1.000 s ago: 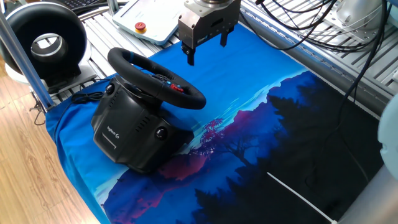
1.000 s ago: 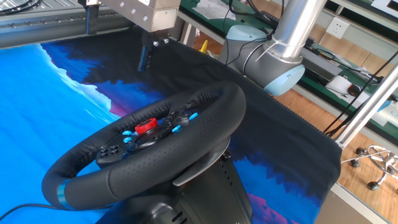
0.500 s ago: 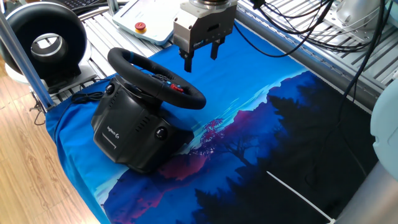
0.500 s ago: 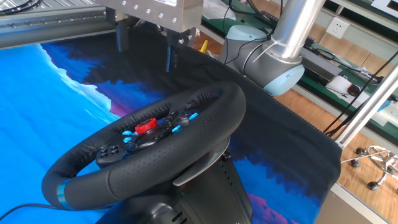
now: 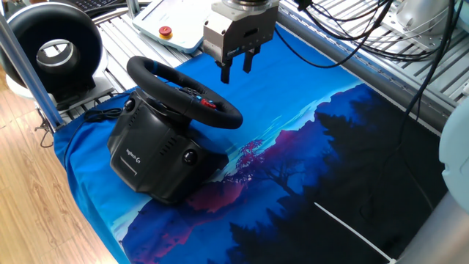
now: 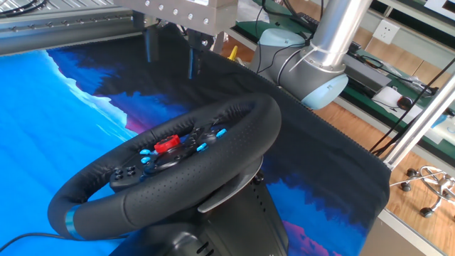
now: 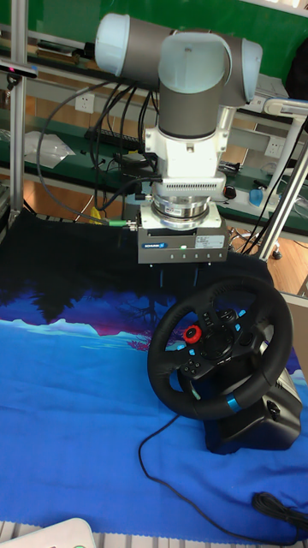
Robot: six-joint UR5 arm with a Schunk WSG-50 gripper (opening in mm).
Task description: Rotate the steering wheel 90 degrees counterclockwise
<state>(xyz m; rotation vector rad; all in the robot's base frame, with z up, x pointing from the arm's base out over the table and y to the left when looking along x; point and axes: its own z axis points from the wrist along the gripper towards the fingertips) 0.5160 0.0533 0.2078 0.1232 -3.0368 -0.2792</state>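
The steering wheel (image 5: 183,89) sits below and just ahead of my end effector (image 5: 237,67), which hangs above the blue cloth beyond the rim's far edge and touches nothing. My two fingers (image 6: 150,48) point downward with a narrow gap between them, and nothing is held. From the other fixed view my end effector (image 6: 170,58) is behind the wheel (image 6: 170,167), apart from its rim. In the tall fixed view my end effector (image 7: 180,276) hangs just above the wheel's (image 7: 218,345) upper left rim; the fingertips are hard to make out against the dark cloth.

The wheel is tilted on its bulky black base (image 5: 154,158), near the cloth's left end in one fixed view. A blue stripe mark (image 7: 233,403) shows on the rim at lower right in the tall view. A red button (image 6: 166,144) and small blue buttons stand on the hub. A black cable (image 7: 175,462) trails from the base across the blue landscape-print cloth (image 5: 308,139) covering the table.

Beyond the cloth, a black ring-shaped device with a white centre (image 5: 55,48) stands on the metal rails, well apart from the wheel.
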